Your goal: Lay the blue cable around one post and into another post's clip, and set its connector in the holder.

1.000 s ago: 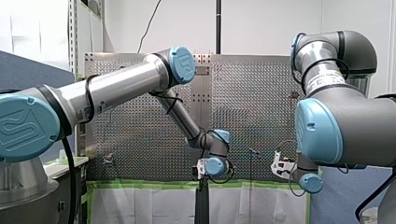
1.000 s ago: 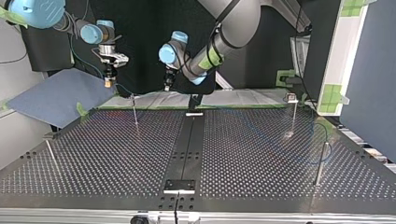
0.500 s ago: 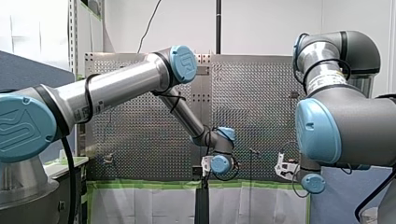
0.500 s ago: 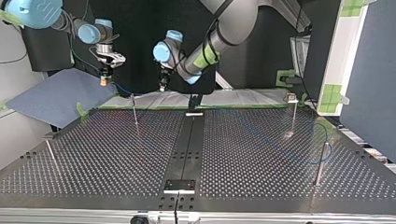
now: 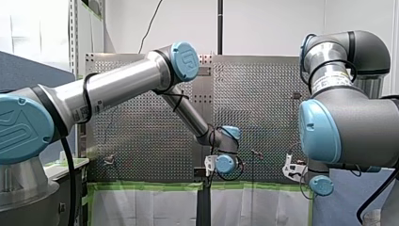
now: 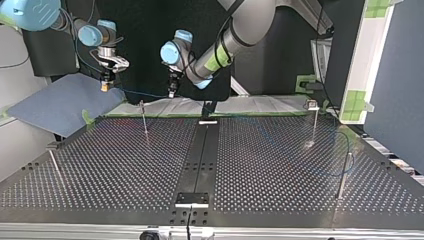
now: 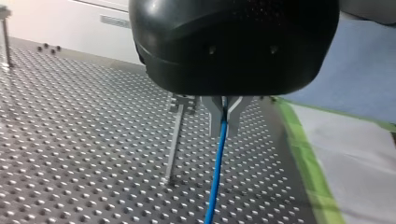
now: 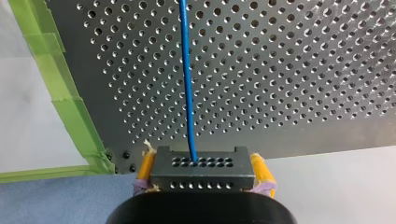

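Treat the blue cable [image 7: 217, 163] as thin, light and limp, probably rather smooth: apt to sag and swing without tension, apt to slide through a weak pinch. Better to hold it close to the place of laying and by the hard body at its end, never to bend it sharply just there. Hangs stretched in the air near the edge of the perforated table [image 6: 250, 165], pinched at two places. Ends in the dark connector [image 8: 202, 175], clamped by its two short sides between the yellow pads [image 8: 146, 168] of my right gripper [image 8: 202, 157], closed firmly on it. Passes further along between the metal fingers [image 7: 211, 116] of my left gripper [image 7: 224, 120], closed on it with almost no gap. In the top view, look for my left gripper at about 10 o'clock from the centre and my right gripper at 9 o'clock from that one, well apart, the cable taut between them. Note the near post [image 6: 144, 120] at 7 o'clock from my left gripper, seemingly clear of the cable. Seems to lead faintly toward the corner post [image 6: 342, 175] at 4 o'clock, near the clip-topped post [image 6: 314, 122] at 3 o'clock; cannot tell about contact there.
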